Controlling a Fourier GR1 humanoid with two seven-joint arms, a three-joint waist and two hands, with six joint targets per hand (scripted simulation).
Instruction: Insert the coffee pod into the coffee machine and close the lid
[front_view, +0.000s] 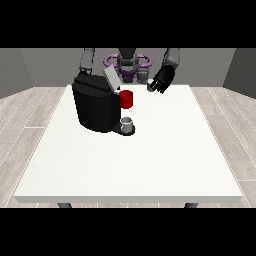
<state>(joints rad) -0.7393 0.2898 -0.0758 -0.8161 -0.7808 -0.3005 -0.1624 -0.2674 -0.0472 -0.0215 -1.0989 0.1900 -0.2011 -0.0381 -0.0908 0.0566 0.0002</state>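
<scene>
While lid (111, 79) tilts up, red thing at the machine (126, 99)

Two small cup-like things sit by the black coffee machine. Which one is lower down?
The grey one, standing on the machine's base. The red thing at the machine sits higher, directly above it, just under the raised lid.

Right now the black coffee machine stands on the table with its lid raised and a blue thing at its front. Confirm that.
Not quite. The front view shows the coffee machine on the table with its lid raised, but the thing at its front is red, not blue.
</scene>
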